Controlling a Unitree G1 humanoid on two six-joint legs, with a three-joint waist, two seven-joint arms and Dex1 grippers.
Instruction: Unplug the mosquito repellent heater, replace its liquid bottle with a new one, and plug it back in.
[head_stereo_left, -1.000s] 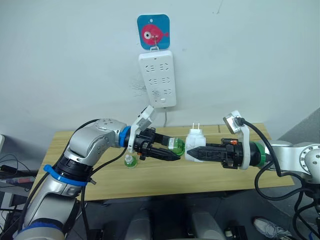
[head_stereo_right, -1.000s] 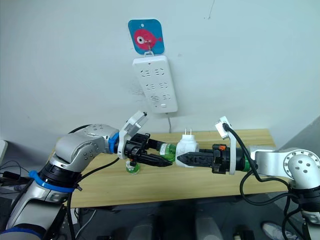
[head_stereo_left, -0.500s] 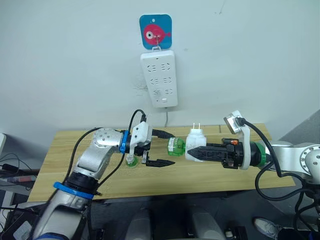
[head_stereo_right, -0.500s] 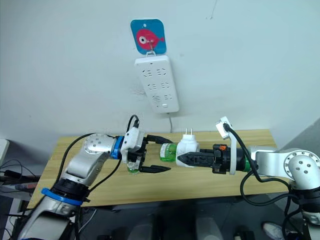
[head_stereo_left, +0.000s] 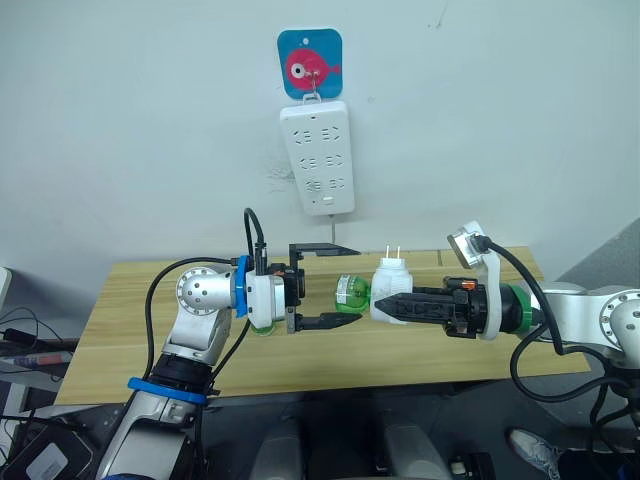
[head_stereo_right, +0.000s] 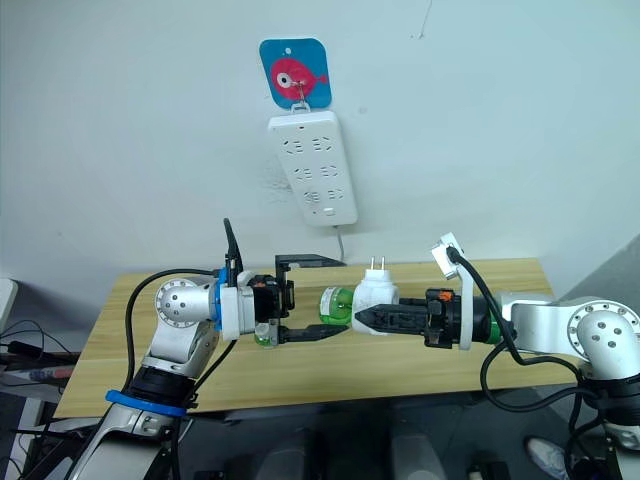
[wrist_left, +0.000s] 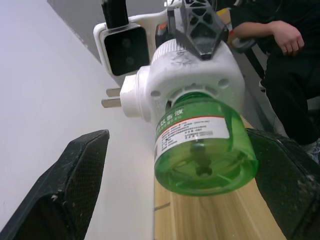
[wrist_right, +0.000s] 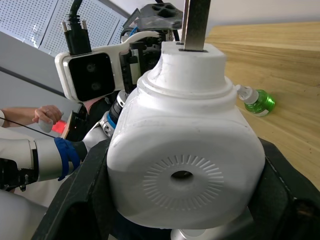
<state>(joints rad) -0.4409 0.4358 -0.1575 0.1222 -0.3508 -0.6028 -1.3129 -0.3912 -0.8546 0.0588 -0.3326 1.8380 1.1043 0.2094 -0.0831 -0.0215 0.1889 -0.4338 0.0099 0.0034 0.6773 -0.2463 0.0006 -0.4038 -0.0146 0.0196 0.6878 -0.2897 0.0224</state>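
Now we clench the mosquito repellent heater (head_stereo_left: 391, 292) in our right gripper (head_stereo_left: 388, 305), our left gripper (head_stereo_left: 337, 283) spread wide around its liquid bottle (head_stereo_left: 351, 292), which probably needs grasping and unscrewing next.

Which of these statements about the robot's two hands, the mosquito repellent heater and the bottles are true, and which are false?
1. The right hand grips the mosquito repellent heater. True.
2. The heater is plugged into the wall power strip. False: it is held in the air over the table, prongs free.
3. The left hand is shut on the green liquid bottle. False: its fingers stand wide open on either side of the bottle.
4. The green bottle sits in the heater. True.
5. A second bottle with a white top lies on the table. True.
6. The power strip hangs under a fish picture. True.
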